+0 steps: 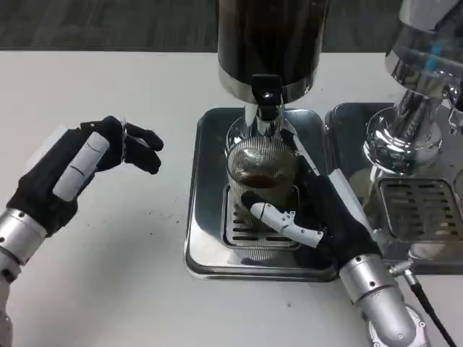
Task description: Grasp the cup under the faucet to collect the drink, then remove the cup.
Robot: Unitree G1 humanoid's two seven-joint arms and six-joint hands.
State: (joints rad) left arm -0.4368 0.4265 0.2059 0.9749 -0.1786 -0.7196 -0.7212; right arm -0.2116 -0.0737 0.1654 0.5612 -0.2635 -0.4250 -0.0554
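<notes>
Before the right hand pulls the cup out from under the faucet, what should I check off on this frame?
1. Right hand grips the cup: not yet.
2. Cup sits upright on the drip tray below the faucet: ok.
3. Drink collected: ok, dark liquid shows inside.
4. Flow from the faucet stopped: cannot tell.
5. Left hand apart from the tray, holding nothing: ok.
6. Second machine stands close on the right hand's side: not ok, little room.

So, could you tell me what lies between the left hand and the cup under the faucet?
In the head view, bare white table and then the drip tray's raised left rim separate the left hand from the cup.
</notes>
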